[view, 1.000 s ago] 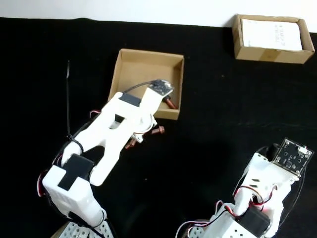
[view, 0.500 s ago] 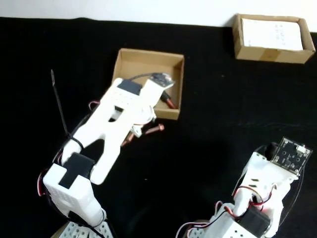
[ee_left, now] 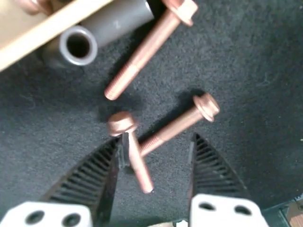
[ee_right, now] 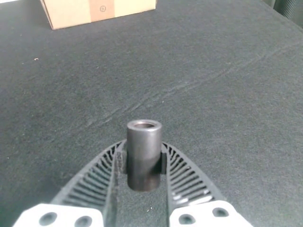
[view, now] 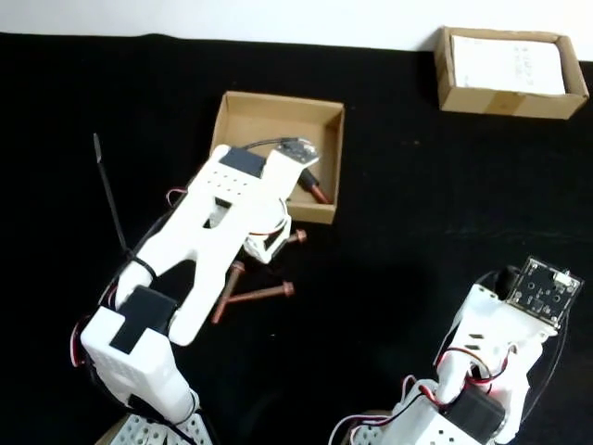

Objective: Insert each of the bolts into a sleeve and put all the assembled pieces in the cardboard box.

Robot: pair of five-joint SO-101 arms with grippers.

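L claw (ee_left: 155, 139) is open, gripping nothing. It hangs low over the black mat (ee_left: 255, 71) w/ two bolts lying loose btwn its fingers. The first bolt (ee_left: 135, 158) lies close along one finger, head pointing away from the wrist. The second bolt (ee_left: 175, 125) lies slantwise, its thread end touching or just beside the first's shaft. Past them a third bolt (ee_left: 144, 52) lies on the mat, its head near a grey sleeve (ee_left: 113, 23). That sleeve lies on its side, hard against the outer wall of the cardboard box (ee_left: 38, 33), one open end showing. From above, the L arm (view: 213, 250) covers the box's front wall and the spot where that sleeve lies. A copper piece (view: 318, 193) lies inside the box by the near right corner. R claw (ee_right: 143, 150) is clamped on a dark sleeve (ee_right: 144, 135), held upright w/ the bore showing on top, over bare mat. Well ahead of it stands a second box (ee_right: 99, 9), which from above holds a white sheet (view: 510, 63). R arm (view: 500, 352) sits at the near right, well apart from the L arm. Vs 0.5 s ago: two bolts now lie in the open beside the L arm, nearer its base; before, only copper ends peeked out at the arm's edge. L arm hardly shifted since then; vs 1 s ago its wrist is a bit closer to the box. R arm unchanged.
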